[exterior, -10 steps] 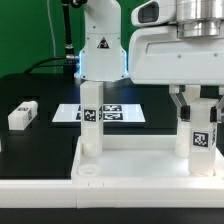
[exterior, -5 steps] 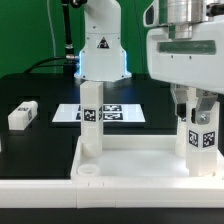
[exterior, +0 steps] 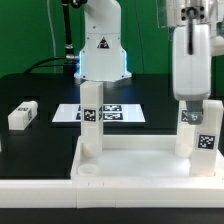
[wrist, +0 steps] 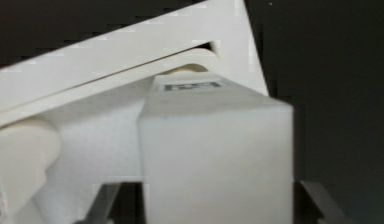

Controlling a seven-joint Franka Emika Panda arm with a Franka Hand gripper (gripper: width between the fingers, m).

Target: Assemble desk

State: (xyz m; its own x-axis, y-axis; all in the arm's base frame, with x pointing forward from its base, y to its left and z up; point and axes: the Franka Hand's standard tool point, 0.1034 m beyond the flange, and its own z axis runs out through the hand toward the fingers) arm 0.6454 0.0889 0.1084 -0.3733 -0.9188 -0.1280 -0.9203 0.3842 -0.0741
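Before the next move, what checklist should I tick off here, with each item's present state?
1. Hand closed on held leg: ok.
2. Held leg upright on the top: ok.
3. Held leg fully seated in the top: cannot tell.
4. Other two standing legs upright on the top: ok.
5. Loose leg lying on the table, apart from the top: ok.

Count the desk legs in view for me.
4. The left leg stands upright on the desk top at the exterior view's left; two right legs stand opposite, the front one in the pincer; the loose leg lies on the table farther left. More may be hidden.
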